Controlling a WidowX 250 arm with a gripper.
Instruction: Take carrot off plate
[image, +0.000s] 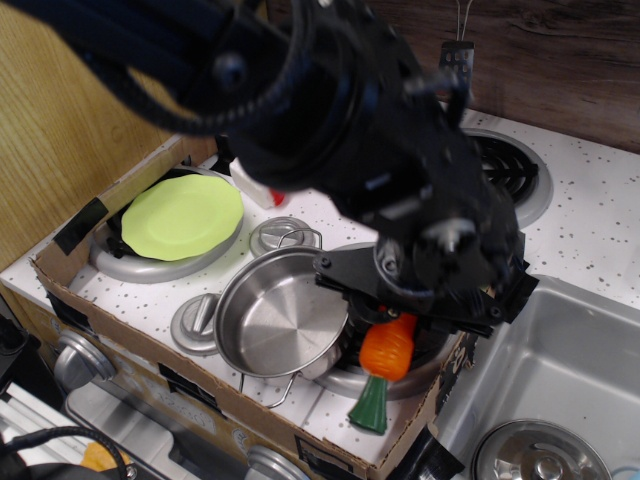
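A blurred black robot arm fills the centre. Its gripper holds the orange carrot (green stem pointing down) above the near right burner, just right of the steel pot. The lime-green plate sits bare, far left.

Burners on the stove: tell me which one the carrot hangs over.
The front-right burner, beside the steel pot. The carrot hangs there; the plate covers the left one.

arm: mine, all black, bulky rounded housings | cable: thick black ribbed loop up top | finish: glossy highlights, probably motion-blurred | markings: unreadable
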